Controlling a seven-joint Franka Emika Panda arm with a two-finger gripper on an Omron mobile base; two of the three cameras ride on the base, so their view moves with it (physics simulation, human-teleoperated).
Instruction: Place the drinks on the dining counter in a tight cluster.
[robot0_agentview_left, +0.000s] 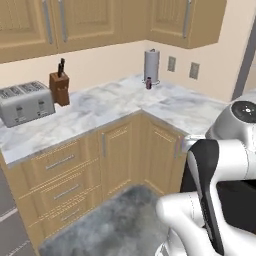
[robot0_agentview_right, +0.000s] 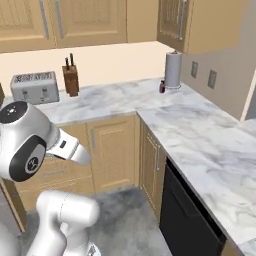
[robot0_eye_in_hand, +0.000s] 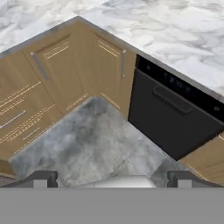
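We are holding our tool (robot0_eye_in_hand: 112, 178) spread wide and gripping nothing above the grey floor (robot0_eye_in_hand: 87, 148), while the small reddish bottle (robot0_agentview_left: 148, 83) is standing on the corner marble table (robot0_agentview_left: 110, 107) just beside the paper-towel roll (robot0_agentview_left: 152, 66).

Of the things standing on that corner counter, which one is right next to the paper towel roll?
The small reddish bottle, standing at the roll's base; toaster and knife block sit far left.
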